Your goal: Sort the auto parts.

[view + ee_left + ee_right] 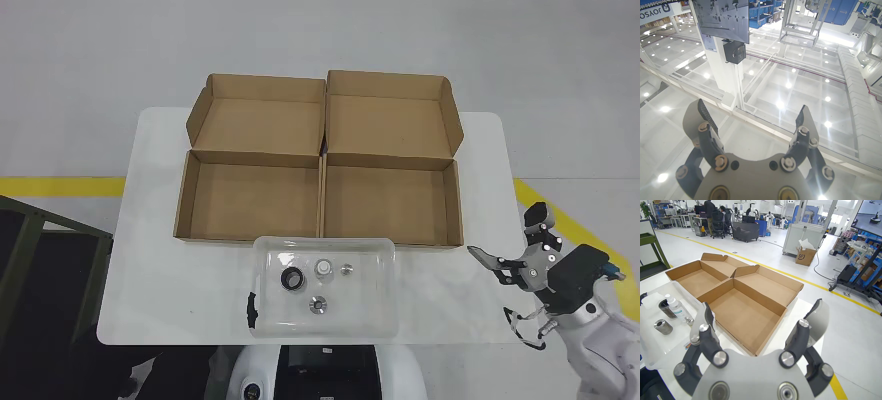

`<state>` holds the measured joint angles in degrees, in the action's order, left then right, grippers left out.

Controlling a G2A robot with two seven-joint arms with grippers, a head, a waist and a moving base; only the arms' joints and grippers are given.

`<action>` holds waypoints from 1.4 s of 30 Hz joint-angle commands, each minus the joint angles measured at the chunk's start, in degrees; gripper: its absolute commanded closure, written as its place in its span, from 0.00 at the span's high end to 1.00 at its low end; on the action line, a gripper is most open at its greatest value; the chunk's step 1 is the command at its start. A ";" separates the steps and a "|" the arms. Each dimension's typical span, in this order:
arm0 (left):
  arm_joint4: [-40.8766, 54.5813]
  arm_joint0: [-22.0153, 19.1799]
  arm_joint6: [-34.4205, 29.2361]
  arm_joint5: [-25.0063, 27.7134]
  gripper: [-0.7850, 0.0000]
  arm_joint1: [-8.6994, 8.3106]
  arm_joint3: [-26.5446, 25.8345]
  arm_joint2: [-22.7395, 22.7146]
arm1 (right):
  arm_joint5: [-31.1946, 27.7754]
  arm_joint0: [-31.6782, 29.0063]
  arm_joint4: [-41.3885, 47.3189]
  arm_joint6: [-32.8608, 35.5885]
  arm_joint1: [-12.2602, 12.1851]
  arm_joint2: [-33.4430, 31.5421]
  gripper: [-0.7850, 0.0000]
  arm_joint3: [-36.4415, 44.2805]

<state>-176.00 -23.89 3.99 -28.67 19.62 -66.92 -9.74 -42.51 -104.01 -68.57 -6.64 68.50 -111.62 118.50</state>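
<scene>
You had both arms empty here.
Your left fingers (706, 113) and right fingers (820, 317) were spread wide, gripping nothing; the auto parts (293, 280) sat in the clear tray (265, 250) on the table (160, 260).

The spray bottle (676, 310) in the clear bin (687, 296) has a label with print too small to read. A brown box (806, 255) on the floor has a round mark, and a white sign (657, 11) shows upside-down letters.
</scene>
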 commanded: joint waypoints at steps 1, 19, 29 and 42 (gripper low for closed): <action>0.00 0.00 0.00 0.00 1.00 0.00 0.00 0.00 | 0.00 0.00 0.00 0.00 0.00 0.00 1.00 0.00; 0.00 0.00 0.00 0.00 1.00 0.00 0.00 0.00 | 0.21 0.04 0.08 0.06 0.01 0.08 1.00 -0.07; 0.00 0.00 0.00 0.00 1.00 0.00 0.00 0.00 | 1.39 4.15 -0.64 2.43 -0.18 6.40 1.00 -0.79; 0.00 0.00 0.00 0.00 1.00 0.00 0.00 0.00 | -4.15 12.48 -4.37 9.79 -0.69 19.82 1.00 -0.81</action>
<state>-176.00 -23.89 3.99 -28.67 19.62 -66.92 -9.74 -46.37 -92.12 -72.82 2.37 67.82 -92.94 117.75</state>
